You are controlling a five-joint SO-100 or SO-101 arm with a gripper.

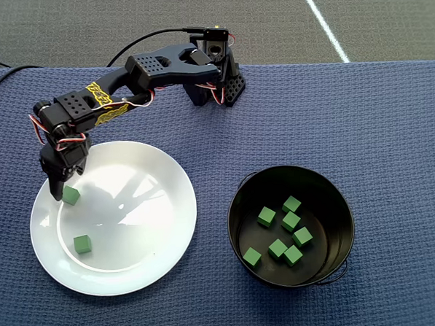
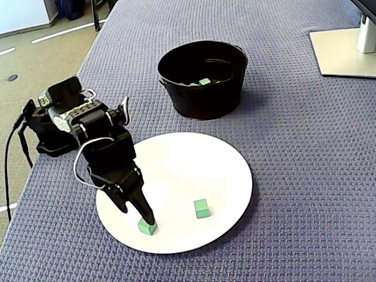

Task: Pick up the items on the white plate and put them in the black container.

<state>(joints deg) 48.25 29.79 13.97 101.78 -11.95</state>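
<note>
Seven green cubes lie in the black container; two remain on the white plate. The claw touches one, seemingly unclamped.

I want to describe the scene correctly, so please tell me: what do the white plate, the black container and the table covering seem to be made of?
The white plate looks like glazed ceramic or glossy plastic: it reflects light in bright patches. The black container seems painted or enamelled metal, with a shiny inner wall and a thin wire handle. The table covering looks like blue woven cloth, matte, with a waffle texture.
</note>
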